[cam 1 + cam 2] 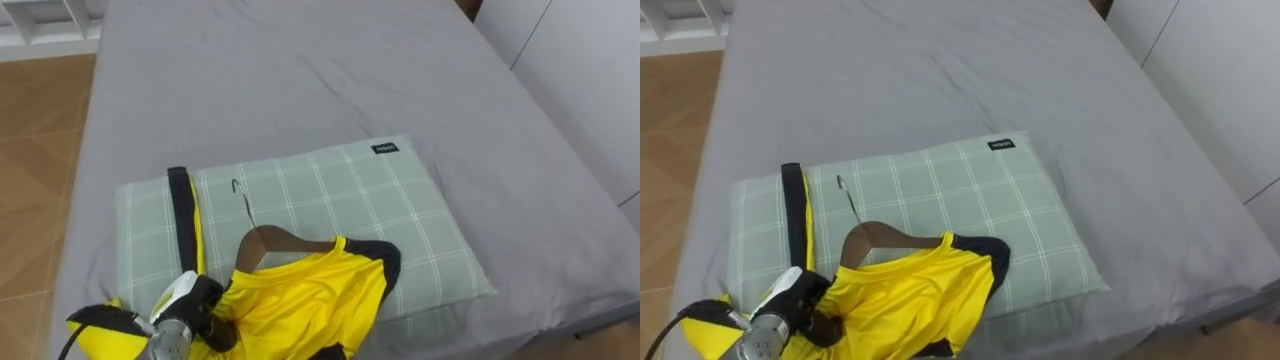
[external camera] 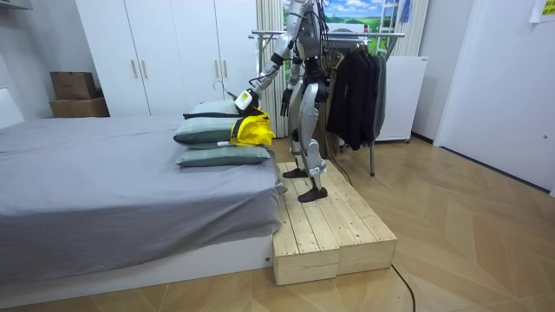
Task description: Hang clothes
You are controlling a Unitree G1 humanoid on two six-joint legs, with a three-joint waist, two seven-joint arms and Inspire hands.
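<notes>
As robot hand [image 1: 196, 302] seemingly grips shirt [image 1: 310, 295], pillow [image 1: 400, 205] beneath

- Robot stands on the wooden platform [image 2: 334, 230] at the right end of the bed [image 2: 130, 191].
- Left hand [image 2: 245, 100] reaches to the yellow shirt [image 2: 253, 130] on the stacked pillows [image 2: 212, 132].
- Clothes rack [image 2: 329, 35] with dark garments [image 2: 357, 95] stands just behind the robot.

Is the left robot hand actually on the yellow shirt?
Touching. In the left eye view the left robot hand has its fingers curled into the yellow shirt, with no gap between them.
</notes>
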